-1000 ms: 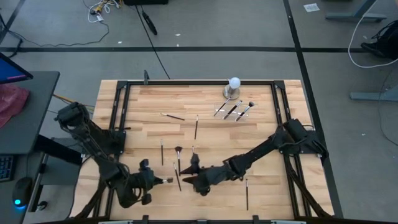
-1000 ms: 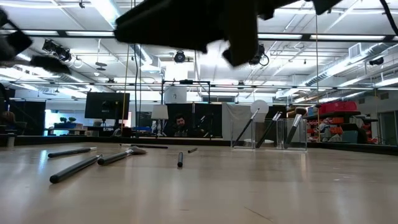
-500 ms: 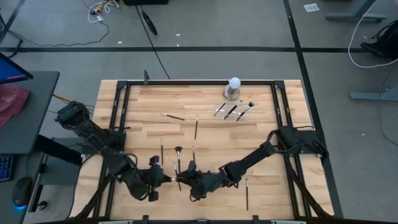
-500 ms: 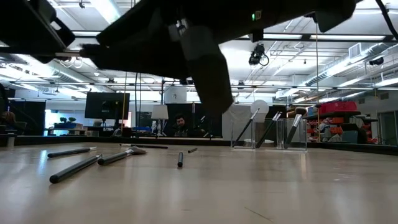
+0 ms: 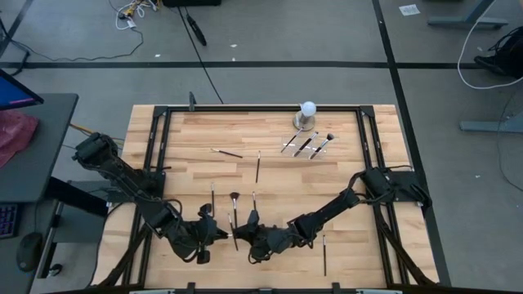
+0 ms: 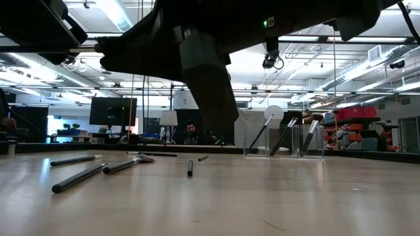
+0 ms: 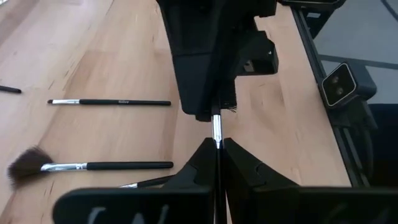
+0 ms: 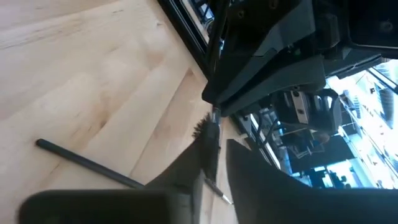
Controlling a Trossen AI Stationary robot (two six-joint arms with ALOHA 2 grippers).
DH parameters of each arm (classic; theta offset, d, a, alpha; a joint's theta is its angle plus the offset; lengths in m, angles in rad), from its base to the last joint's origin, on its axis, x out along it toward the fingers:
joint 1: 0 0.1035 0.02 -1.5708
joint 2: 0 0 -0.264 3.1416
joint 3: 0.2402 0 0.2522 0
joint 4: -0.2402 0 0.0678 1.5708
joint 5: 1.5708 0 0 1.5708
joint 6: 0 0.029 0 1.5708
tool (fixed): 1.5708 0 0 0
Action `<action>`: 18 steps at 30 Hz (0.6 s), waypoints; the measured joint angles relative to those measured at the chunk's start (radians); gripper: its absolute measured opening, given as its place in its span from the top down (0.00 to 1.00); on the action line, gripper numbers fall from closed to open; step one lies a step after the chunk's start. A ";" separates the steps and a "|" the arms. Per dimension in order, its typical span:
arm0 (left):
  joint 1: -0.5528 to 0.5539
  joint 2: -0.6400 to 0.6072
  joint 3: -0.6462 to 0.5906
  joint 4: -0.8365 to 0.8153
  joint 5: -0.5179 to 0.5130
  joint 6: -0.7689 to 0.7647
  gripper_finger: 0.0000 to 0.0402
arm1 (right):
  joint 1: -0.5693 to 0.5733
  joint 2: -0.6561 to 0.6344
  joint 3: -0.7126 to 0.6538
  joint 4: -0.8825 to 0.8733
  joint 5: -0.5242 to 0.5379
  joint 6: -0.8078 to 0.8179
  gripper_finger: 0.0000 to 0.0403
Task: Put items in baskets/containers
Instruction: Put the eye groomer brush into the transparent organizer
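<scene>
A thin makeup brush (image 7: 216, 134) with a silver ferrule hangs between my two grippers, above the table's near edge. My left gripper (image 5: 219, 235) is shut on its dark handle. My right gripper (image 5: 243, 238) faces it from the right. Its fingers (image 8: 193, 155) stand narrowly open on either side of the brush's bristle end (image 7: 227, 108). More brushes (image 5: 234, 208) lie flat on the wood just beyond. The clear tray (image 5: 308, 144) stands at the far right with three brushes leaning in it. My left gripper pinches the brush's handle (image 7: 216, 155) between its two fingertips, just behind the ferrule. The fingers lie along the handle and come from the table's left, slanting down. The brush points away from them toward the right gripper, lifted clear of the table. My right gripper has one finger (image 8: 198, 152) alongside the ferrule and bristles, and a small gap shows to the other finger. Whether it touches the brush I cannot tell.
A white ball on a grey round base (image 5: 307, 110) stands beside the tray at the far edge. Loose brushes lie at mid-table (image 5: 257, 166), far left of centre (image 5: 227, 153) and near right (image 5: 324, 255). A black frame rail (image 5: 369, 155) borders the wood.
My left gripper has carried the brush toward the table's right, up to the right gripper. My right gripper has sunk and moved left to meet it, and its fingers have drawn much closer together around the brush's bristle end.
</scene>
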 joint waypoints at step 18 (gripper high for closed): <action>0.058 -0.001 0.001 -0.003 -0.041 0.106 0.75 | 0.013 -0.022 -0.002 -0.179 -0.034 0.383 0.98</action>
